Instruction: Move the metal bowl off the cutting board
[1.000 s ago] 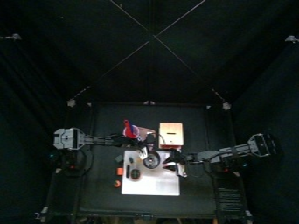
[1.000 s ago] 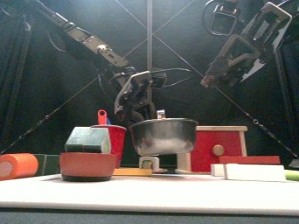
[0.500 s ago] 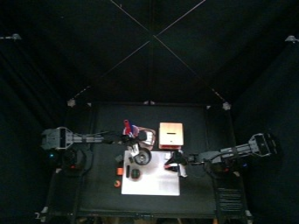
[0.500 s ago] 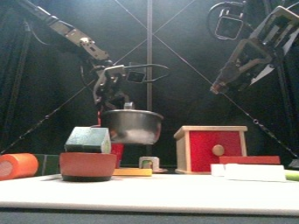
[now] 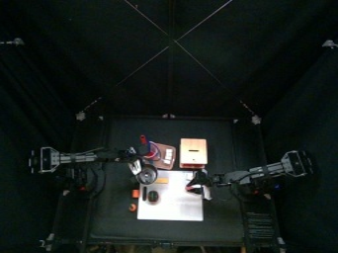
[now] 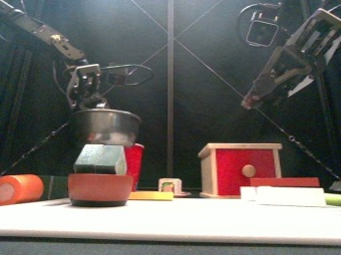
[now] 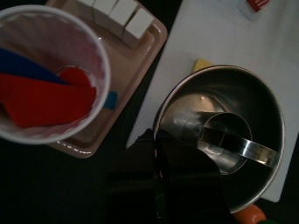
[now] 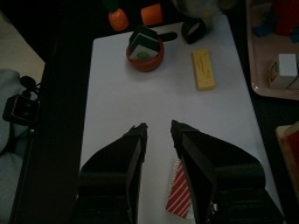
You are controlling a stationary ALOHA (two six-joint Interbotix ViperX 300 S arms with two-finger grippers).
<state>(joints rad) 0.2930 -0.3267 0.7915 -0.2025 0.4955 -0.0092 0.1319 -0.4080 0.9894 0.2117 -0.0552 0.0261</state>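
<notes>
My left gripper (image 6: 91, 95) is shut on the rim of the metal bowl (image 6: 107, 126) and holds it in the air at the left, above the other objects. In the left wrist view the bowl (image 7: 222, 131) hangs over the left edge of the white cutting board (image 7: 228, 35), partly over the dark table. In the top view the bowl (image 5: 142, 170) is at the board's (image 5: 175, 206) left rear corner. My right gripper (image 8: 158, 131) is open and empty above the board (image 8: 140, 105), on its right side (image 5: 199, 183).
On the board stand a red bowl (image 8: 146, 54) with a green-white block and a yellow block (image 8: 202, 68); an orange cylinder (image 6: 20, 187) lies just off the board's left edge. A red cup (image 7: 47, 79) with a red-and-blue object sits on a tan tray (image 7: 131, 61). A red box (image 6: 240, 167) stands right of the middle.
My left gripper has carried the metal bowl up and to the left, from the board's middle to its left edge. The right arm has hardly moved.
</notes>
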